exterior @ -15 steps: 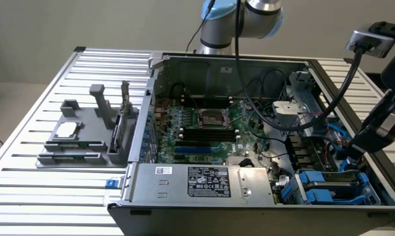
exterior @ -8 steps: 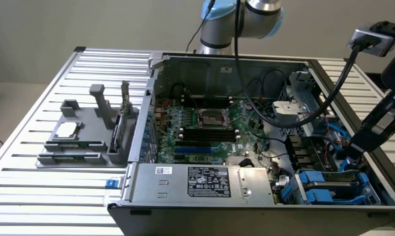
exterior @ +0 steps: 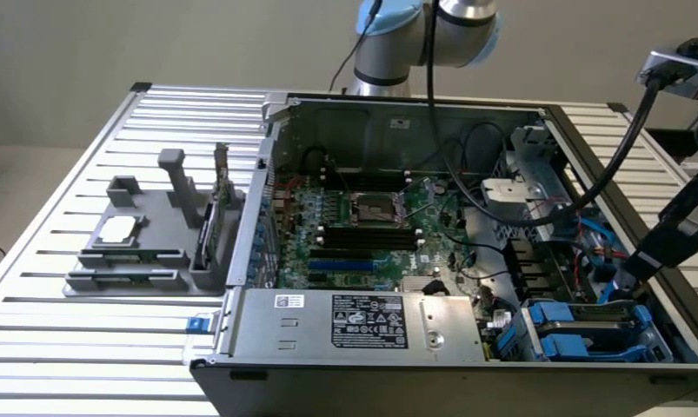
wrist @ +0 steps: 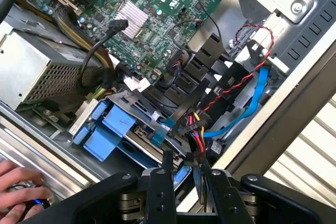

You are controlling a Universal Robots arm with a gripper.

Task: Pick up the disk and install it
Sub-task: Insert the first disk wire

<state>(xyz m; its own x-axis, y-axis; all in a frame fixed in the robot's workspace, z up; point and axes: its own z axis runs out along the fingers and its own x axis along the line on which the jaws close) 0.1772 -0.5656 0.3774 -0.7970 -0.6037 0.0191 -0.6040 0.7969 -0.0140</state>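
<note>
We see the exterior view lit softly and evenly, with the slatted metal desk (exterior: 47,347) bright and pale, close to washed out along its nearer slats. The open computer case (exterior: 383,130) is dimmer inside, where its walls shade the motherboard (exterior: 308,217). In the wrist view, light glints off the ribbed heat sink (wrist: 131,17) and streaks along the metal rail (wrist: 47,150) beside a hand (wrist: 18,190). The gripper (wrist: 186,165) is a near-black mass with faint highlights along its edges.
</note>
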